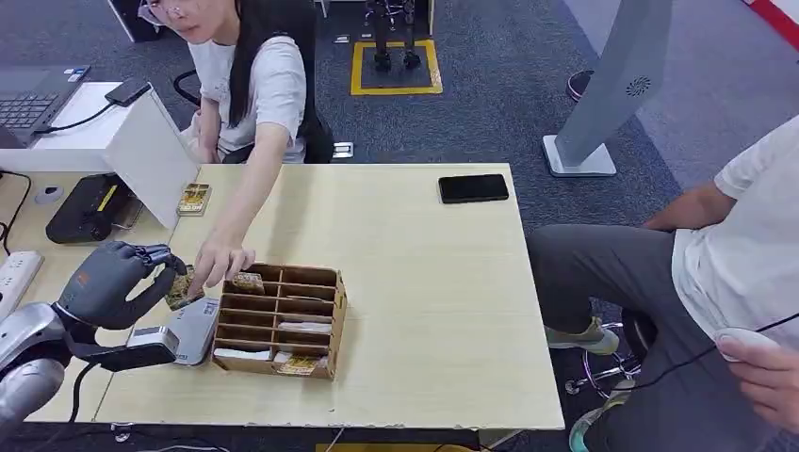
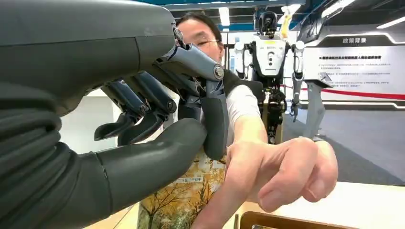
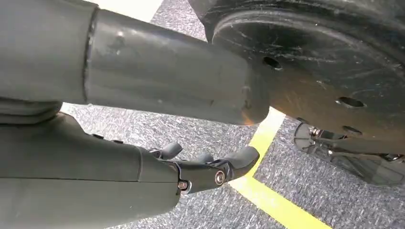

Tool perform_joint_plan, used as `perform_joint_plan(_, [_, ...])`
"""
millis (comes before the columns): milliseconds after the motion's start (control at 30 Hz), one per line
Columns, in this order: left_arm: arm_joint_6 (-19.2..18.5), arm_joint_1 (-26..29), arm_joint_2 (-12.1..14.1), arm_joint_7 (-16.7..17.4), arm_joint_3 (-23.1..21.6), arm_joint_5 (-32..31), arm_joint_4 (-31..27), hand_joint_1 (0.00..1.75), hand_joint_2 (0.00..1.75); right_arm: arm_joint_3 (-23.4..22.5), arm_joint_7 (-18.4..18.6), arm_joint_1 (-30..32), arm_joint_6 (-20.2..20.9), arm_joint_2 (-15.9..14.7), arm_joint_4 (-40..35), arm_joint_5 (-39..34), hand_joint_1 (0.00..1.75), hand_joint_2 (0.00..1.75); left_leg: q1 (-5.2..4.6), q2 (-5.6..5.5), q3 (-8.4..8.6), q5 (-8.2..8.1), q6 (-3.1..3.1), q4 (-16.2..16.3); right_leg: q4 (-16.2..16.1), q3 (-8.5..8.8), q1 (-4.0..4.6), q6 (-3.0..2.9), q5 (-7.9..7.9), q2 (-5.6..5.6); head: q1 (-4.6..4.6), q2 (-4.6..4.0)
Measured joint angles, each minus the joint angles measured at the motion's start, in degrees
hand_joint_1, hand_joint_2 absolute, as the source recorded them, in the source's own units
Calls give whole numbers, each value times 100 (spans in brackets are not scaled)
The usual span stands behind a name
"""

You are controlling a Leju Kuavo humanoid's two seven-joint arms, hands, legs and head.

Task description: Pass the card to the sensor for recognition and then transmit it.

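At a pale wooden table point(image 1: 415, 282), the robot's left hand point(image 1: 113, 282) pinches a card point(image 1: 181, 288) above the grey sensor point(image 1: 184, 331), where a person's hand point(image 1: 222, 261) apparently touches it; the right hand point(image 3: 205, 167) hangs empty, fingers loosely extended.

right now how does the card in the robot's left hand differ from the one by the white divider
The held card is off the table, tilted, pinched in the left hand, with a person's hand at it. The spare card lies flat and untouched beside the divider. Both show yellowish prints.
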Motion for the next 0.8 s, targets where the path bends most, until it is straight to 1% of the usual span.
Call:
perform_joint_plan(167, [7, 0, 0, 2, 2, 0, 0, 175, 175, -11, 0, 0, 0, 0, 0, 0, 0, 0, 0, 0, 1, 0, 0, 0, 0, -2, 0, 0, 0, 0, 0, 0])
perform_joint_plan(233, [153, -34, -46, 206, 22, -50, 0, 175, 175, -35, 18, 1, -31, 0, 0, 0, 0, 0, -1, 1, 1, 0, 0, 1, -1, -5, 0, 0, 0, 1, -2, 0])
perform_joint_plan(267, [210, -96, -137, 332, 89, -78, 11, 175, 175, -50, 17, 0, -48, 0, 0, 0, 0, 0, 0, -2, -1, 0, 1, 1, -1, -4, 0, 0, 0, -2, 0, 0])
perform_joint_plan(367, [179, -303, -280, 411, 212, -109, 44, 175, 175, -77, 17, -11, -90, 0, 0, 0, 0, 0, -1, 0, 0, 1, 1, 1, -1, -1, 0, 1, 3, -2, 0, 0])
perform_joint_plan(567, [184, -396, -435, 415, 321, -109, 70, 175, 175, -81, 20, -1, -87, 0, 0, 0, 0, 0, -1, 2, 0, 1, 1, 1, -1, -2, 0, -1, 4, 2, 0, 0])
perform_joint_plan(800, [184, -396, -503, 415, 337, -109, 101, 175, 175, -81, 20, -2, -87, 0, 0, 0, 0, 0, -1, 3, 0, 1, 1, 1, -1, -3, 0, -1, 3, 2, 0, 0])
